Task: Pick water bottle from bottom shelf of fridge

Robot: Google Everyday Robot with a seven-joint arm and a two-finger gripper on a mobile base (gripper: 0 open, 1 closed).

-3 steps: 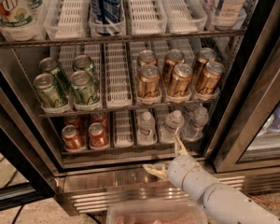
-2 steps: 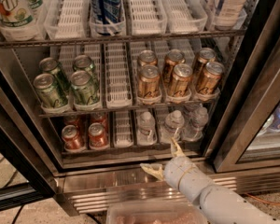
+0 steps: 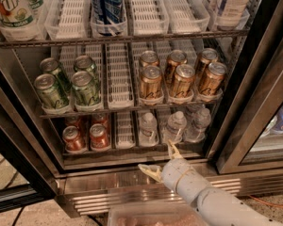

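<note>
The fridge stands open with its door frame at the right. On the bottom shelf stand several small clear water bottles with white caps; the middle water bottle is nearest my gripper, with one to its left and one to its right. Red cans stand at the shelf's left. My gripper is open, just below and in front of the shelf edge, one finger pointing up toward the middle bottle, the other out to the left. It holds nothing.
Gold cans and green cans fill the rack above. The top rack holds a blue can and bottles. A louvred steel grille runs below. A pale tray edge lies at the bottom.
My gripper and arm have shifted slightly left and a little lower in front of the fridge base. The bottles and cans have not moved.
</note>
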